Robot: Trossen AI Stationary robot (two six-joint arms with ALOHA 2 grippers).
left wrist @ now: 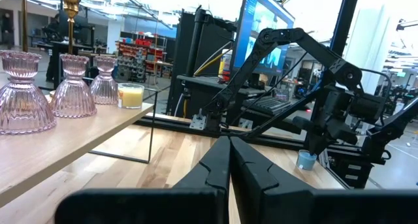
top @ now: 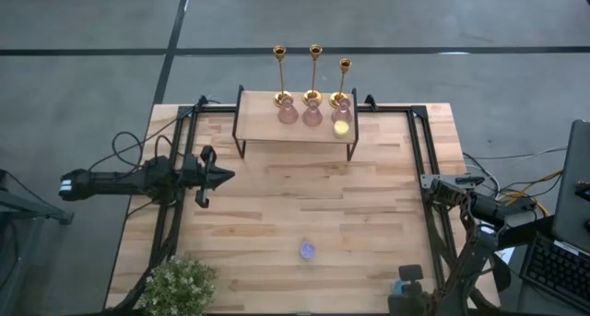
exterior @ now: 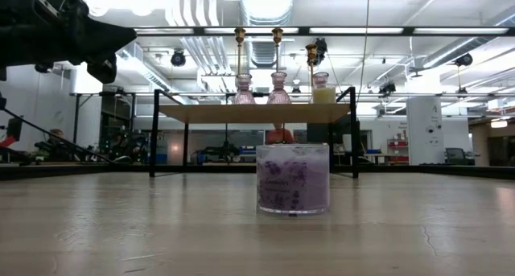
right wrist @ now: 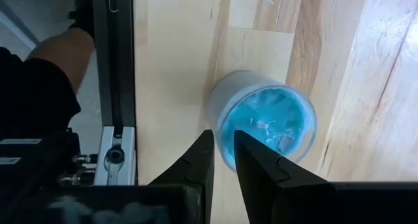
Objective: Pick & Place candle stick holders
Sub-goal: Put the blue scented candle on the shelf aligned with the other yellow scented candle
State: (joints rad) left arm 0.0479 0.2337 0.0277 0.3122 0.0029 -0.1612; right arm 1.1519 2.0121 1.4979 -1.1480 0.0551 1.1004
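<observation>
Three candle stick holders point(top: 313, 81) stand side by side on a raised wooden shelf point(top: 267, 127) at the far middle of the table. Each has a thin gold stem with a small cup on top and a round gold base, with a ribbed pink glass piece standing in front of it. My left gripper point(top: 226, 176) is shut and empty. It hovers left of centre, in front of the shelf, and points toward the table's right edge. My right gripper point(right wrist: 223, 152) hangs over a blue candle point(right wrist: 268, 123) at the near right, pointing down, with a narrow gap between its fingers. It touches nothing.
A yellow candle point(top: 341, 127) sits on the shelf's right end. A purple candle in a glass point(top: 307, 251) stands on the table near the middle front. A potted plant point(top: 180, 284) is at the near left corner. Black frame rails point(top: 419, 159) run along both sides.
</observation>
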